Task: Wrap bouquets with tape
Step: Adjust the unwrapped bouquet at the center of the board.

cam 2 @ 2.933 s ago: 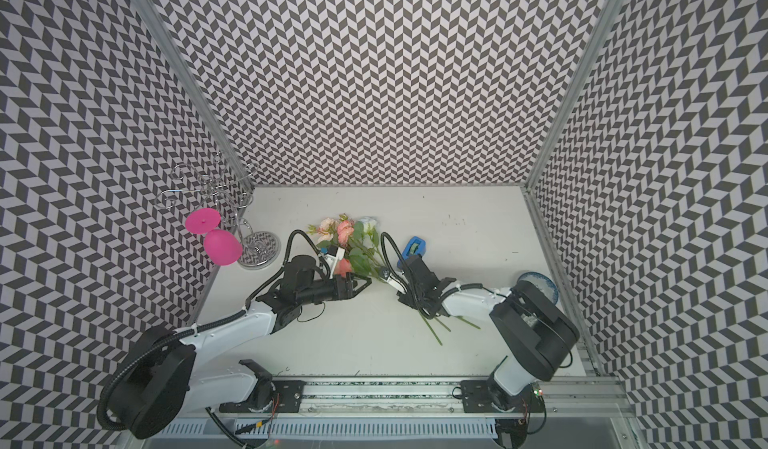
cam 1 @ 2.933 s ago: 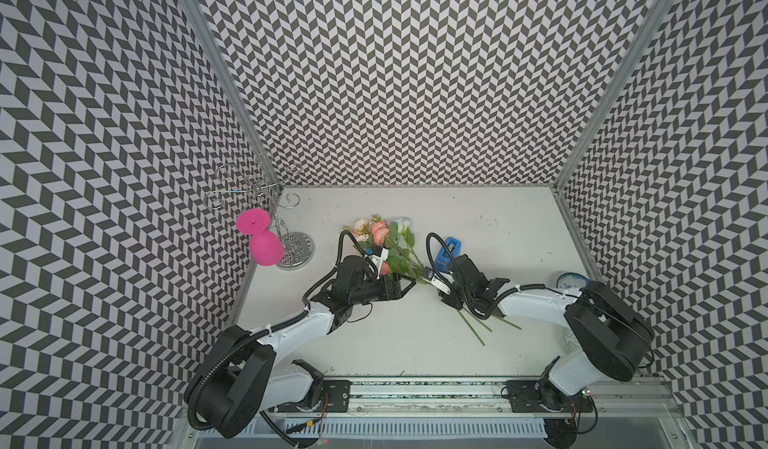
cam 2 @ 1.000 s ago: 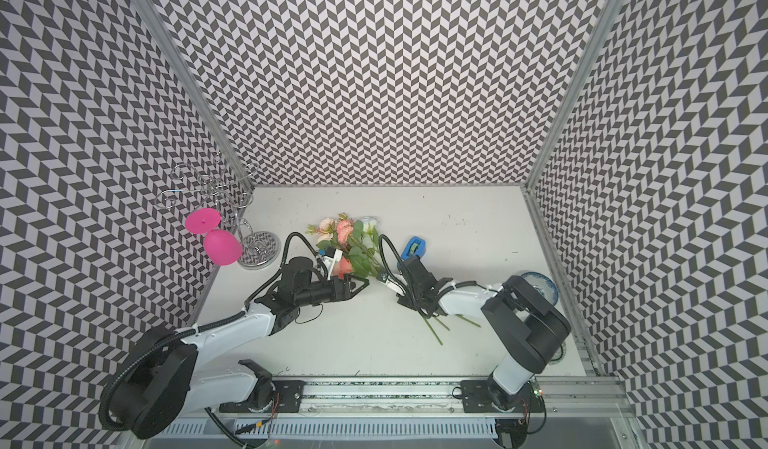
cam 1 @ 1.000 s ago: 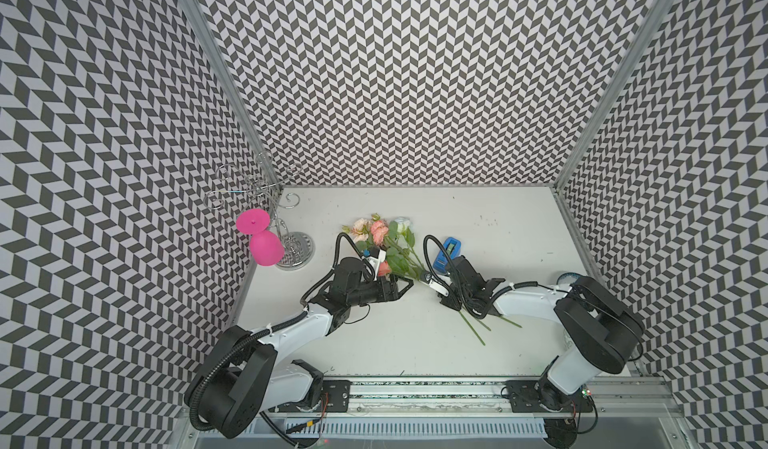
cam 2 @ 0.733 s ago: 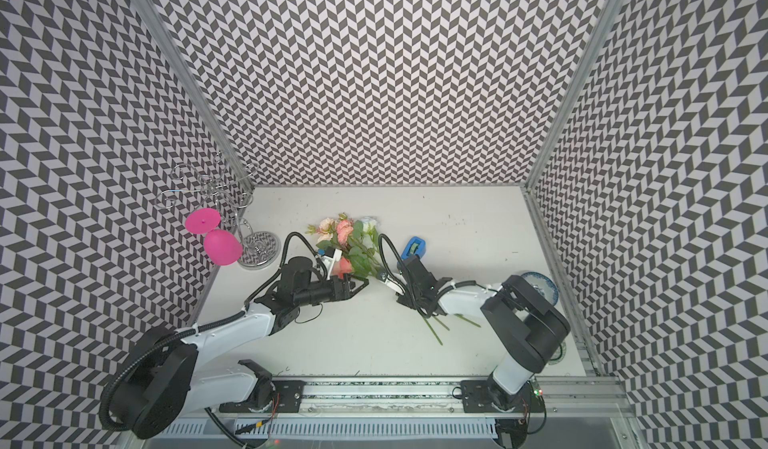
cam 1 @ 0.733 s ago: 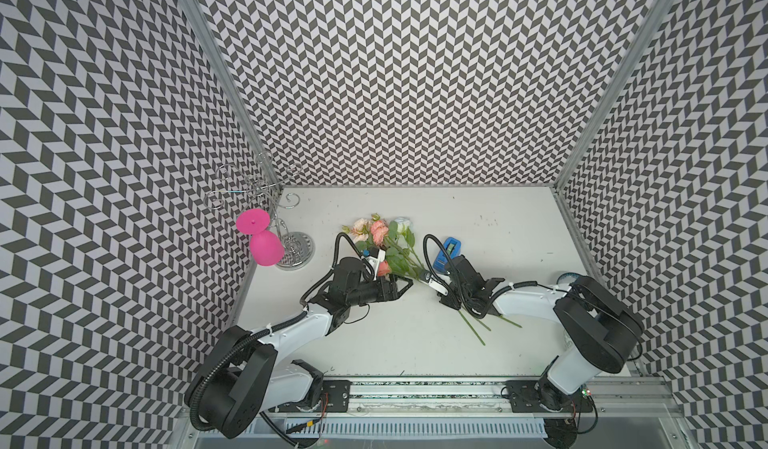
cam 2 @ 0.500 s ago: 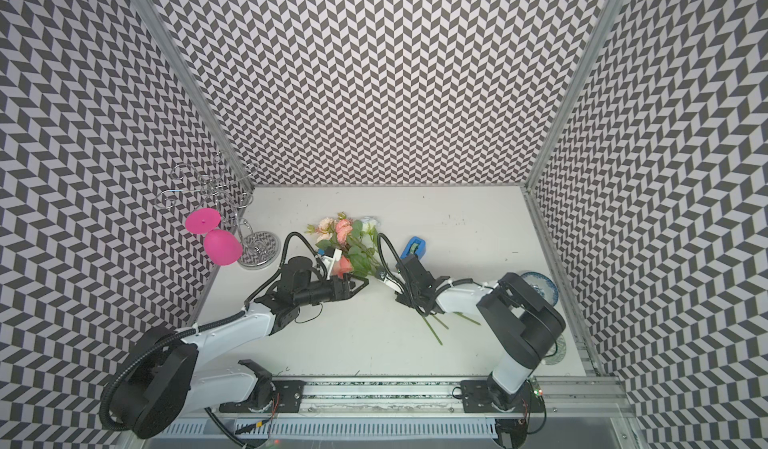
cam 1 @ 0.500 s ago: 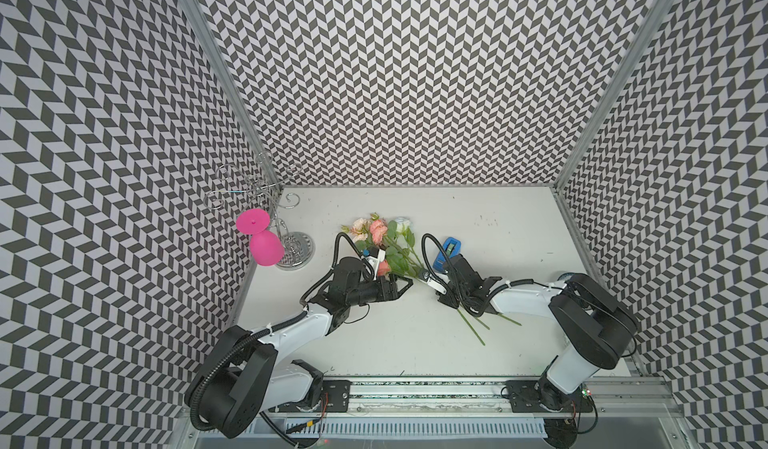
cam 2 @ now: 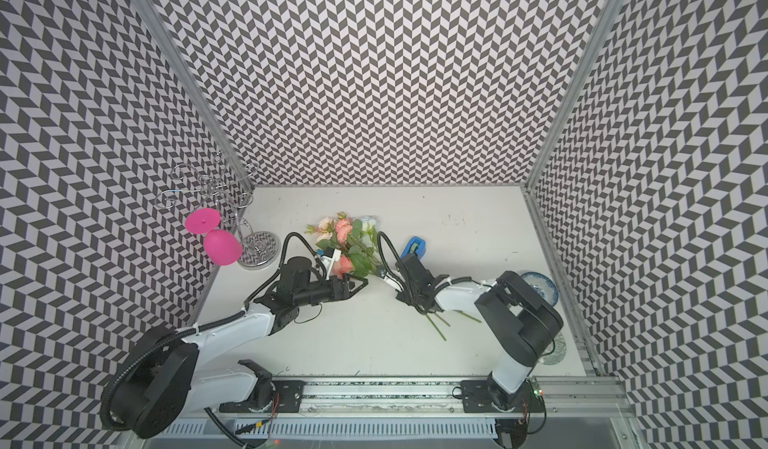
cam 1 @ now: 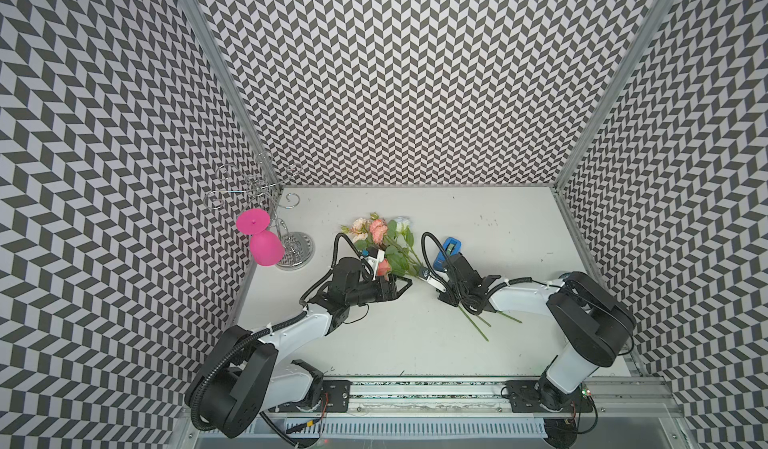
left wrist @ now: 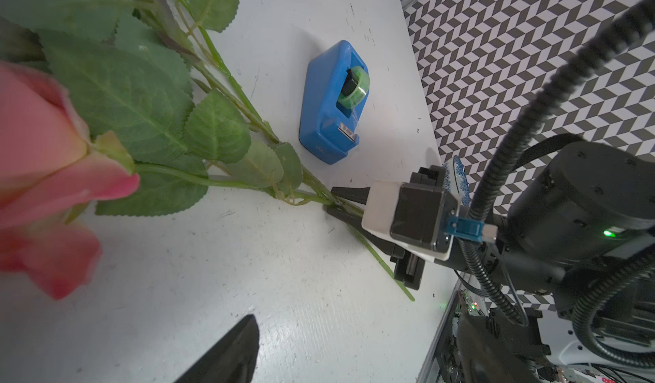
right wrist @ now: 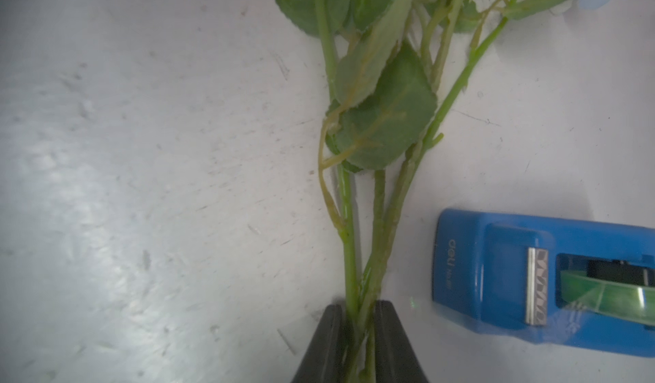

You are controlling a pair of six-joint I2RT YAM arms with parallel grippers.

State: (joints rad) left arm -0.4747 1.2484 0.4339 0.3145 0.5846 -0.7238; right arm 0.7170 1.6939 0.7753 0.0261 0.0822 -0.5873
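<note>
— Where are the roses lying?

— The roses (cam 1: 388,241) are lying flat in the middle of the tabletop (cam 1: 415,343). Their blooms are pointing toward the back wall, and the stem ends are trailing toward the front, passing under the right arm.

— Is the right pincer gripping them?

— Yes. The right pincer (right wrist: 358,308) is squeezing the green stems between its two black jaws, just below the lowest leaves. The right wrist view is showing the stems pinched together there.

— And the left one?

— The left pincer (cam 1: 400,288) is standing wide open and holding nothing. It is hovering just beside the lowest pink bloom and pointing toward the right pincer across a small gap. Whether its upper finger is touching a leaf cannot be told.

— Where is the tape sitting?

— The blue tape dispenser (cam 1: 446,252) is sitting on the tabletop just beside the stems, on the side toward the right arm. It is lying behind the right pincer and apart from it. Its roll is showing green, and its cutter end is facing the right pincer.

— What else is showing?

— A pink goblet (cam 1: 266,249) is hanging from a wire rack (cam 1: 296,251) in the back left corner. A patterned plate (cam 2: 540,285) is lying near the right wall, partly hidden by the right arm.
</note>
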